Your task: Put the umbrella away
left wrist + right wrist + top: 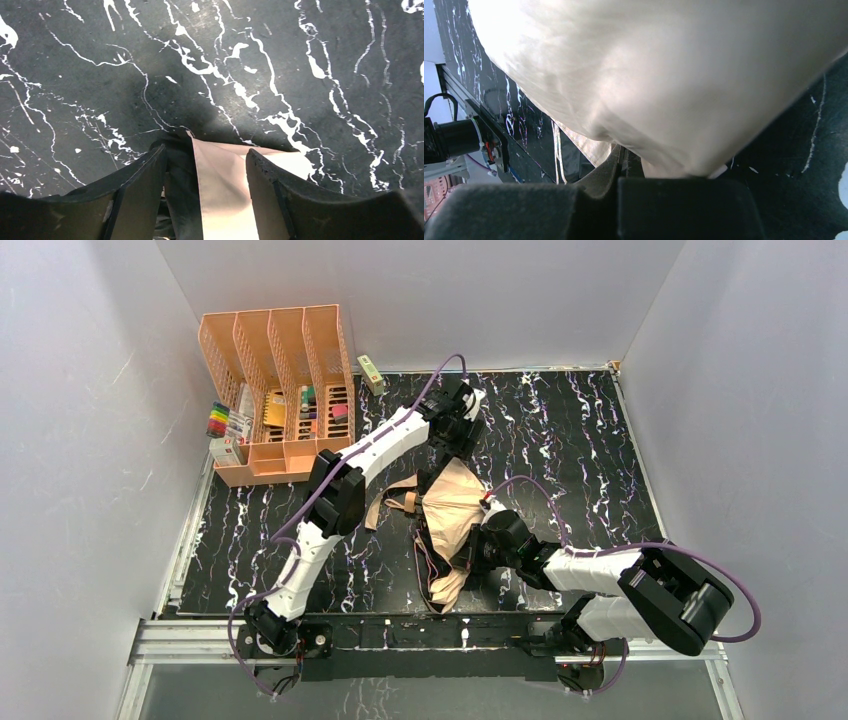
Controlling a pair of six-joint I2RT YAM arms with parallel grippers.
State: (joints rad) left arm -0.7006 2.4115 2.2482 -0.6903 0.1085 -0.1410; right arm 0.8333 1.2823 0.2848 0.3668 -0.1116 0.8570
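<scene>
The umbrella (455, 505) lies partly collapsed mid-table, pale peach-tan fabric with dark ribs and dark folds, its strap (398, 502) trailing left. My left gripper (452, 452) is at the umbrella's far end. In the left wrist view it (205, 152) is open, low over the table, with a flap of the umbrella's pale fabric (225, 190) and a dark fold lying between its fingers. My right gripper (478, 545) is at the umbrella's near right side. In the right wrist view its jaws (624, 157) are pressed together on the fabric's edge, and the umbrella canopy (674, 75) fills the view.
A peach-orange slotted desk organizer (280, 390) with stationery stands at the far left. Coloured markers (222, 420) sit beside it. A small green box (371, 373) lies at the back edge. White walls close in the black marbled table (580, 440). A metal rail (400, 635) runs along the near edge.
</scene>
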